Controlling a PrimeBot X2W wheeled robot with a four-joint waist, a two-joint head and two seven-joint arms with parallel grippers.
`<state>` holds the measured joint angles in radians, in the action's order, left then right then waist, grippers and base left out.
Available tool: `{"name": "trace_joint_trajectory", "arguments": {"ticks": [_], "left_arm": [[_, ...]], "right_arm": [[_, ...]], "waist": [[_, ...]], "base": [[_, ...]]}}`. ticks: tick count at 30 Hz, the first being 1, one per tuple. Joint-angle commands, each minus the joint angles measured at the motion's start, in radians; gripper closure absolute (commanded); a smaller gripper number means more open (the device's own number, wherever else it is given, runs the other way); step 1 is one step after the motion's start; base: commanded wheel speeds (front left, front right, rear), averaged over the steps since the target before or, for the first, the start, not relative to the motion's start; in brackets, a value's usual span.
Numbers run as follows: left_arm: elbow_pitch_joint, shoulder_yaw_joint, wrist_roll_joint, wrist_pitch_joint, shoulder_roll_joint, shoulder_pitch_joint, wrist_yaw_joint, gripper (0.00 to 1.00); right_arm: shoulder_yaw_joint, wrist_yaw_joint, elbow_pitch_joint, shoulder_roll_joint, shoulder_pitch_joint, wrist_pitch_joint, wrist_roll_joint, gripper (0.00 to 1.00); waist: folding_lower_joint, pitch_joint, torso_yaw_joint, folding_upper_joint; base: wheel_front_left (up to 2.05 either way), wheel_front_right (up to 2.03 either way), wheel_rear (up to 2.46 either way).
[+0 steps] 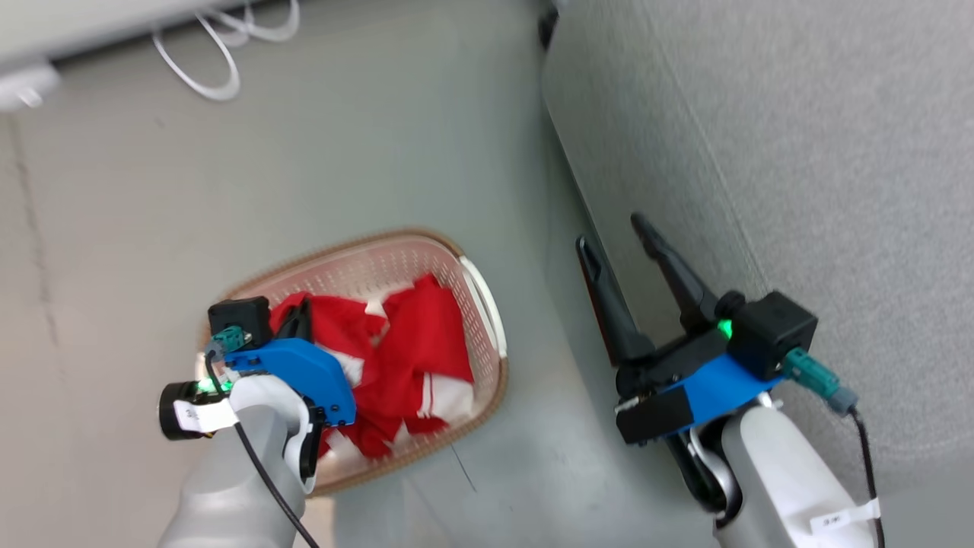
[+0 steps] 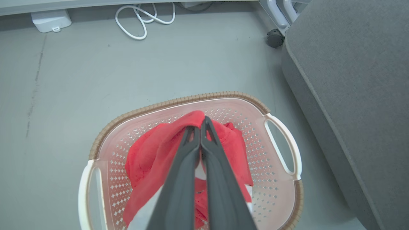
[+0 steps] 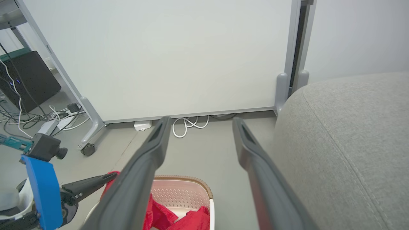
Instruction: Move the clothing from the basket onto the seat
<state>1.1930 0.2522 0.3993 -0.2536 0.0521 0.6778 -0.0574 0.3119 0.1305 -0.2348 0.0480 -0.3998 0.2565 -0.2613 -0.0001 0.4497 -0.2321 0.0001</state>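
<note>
The left claw [image 2: 200,126] is pinched tight on the clothing [image 2: 150,153]. Its two dark fingers [image 2: 182,166] are pressed together. A fold of the red cloth is caught at the tips and pulled up into a little peak. The rest of the red and white cloth hangs down under the claw in a loose heap.

That heap lies inside the basket [image 2: 179,101], which sits on the grey floor [image 2: 80,73] right below the left claw. The claw is over the middle of the basket, with a white handle out to each side of it. Far past the tips, a white cable [image 2: 140,19] lies in loops on the floor.

The right claw [image 1: 609,232] is wide, with a big gap between its fingers, and it holds nothing. It hangs in the air to the right of the basket, well apart from the left claw. Far past its tips stands a big white board [image 3: 175,57].

The seat [image 1: 799,152] is big, grey and soft. It is just beside the right claw, on the claw's right side. All the red cloth you can see is in the basket or in the left claw.
</note>
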Motion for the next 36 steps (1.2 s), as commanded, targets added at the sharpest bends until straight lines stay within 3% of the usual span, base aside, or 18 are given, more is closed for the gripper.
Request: {"name": "trace_joint_trajectory", "arguments": {"ticks": [1, 8, 17, 26, 36], "left_arm": [[-0.014, 0.016, 0.016, 0.002, -0.002, 0.000, -0.010, 1.00], [-0.095, 0.128, 0.078, -0.005, -0.002, -0.026, -0.038, 1.00], [-0.225, 0.280, 0.165, 0.004, -0.002, -0.029, -0.040, 1.00], [-0.373, 0.421, 0.238, 0.053, -0.002, 0.042, 0.006, 1.00], [-0.462, 0.502, 0.323, 0.080, -0.002, 0.086, 0.060, 1.00]], "right_arm": [[0.003, 0.000, -0.008, 0.004, 0.025, -0.008, 0.010, 0.00], [0.007, 0.000, -0.032, 0.004, 0.100, -0.046, 0.017, 0.00], [0.009, 0.000, -0.034, 0.004, 0.187, -0.094, 0.008, 0.00], [0.022, 0.000, -0.021, 0.004, 0.247, -0.138, 0.003, 0.00], [0.032, 0.000, -0.013, 0.004, 0.265, -0.158, 0.007, 0.00]], "waist": [[0.0001, -0.120, 0.054, -0.0001], [0.0001, -0.259, 0.100, -0.0001], [0.0001, -0.409, 0.140, -0.0001], [0.0001, -0.485, 0.166, -0.0001], [0.0001, -0.519, 0.162, -0.0001]], "base": [[0.00, 0.00, 0.00], [0.00, 0.00, 0.00], [0.00, 0.00, 0.00], [0.00, 0.00, 0.00], [0.00, 0.00, 0.00]]}}
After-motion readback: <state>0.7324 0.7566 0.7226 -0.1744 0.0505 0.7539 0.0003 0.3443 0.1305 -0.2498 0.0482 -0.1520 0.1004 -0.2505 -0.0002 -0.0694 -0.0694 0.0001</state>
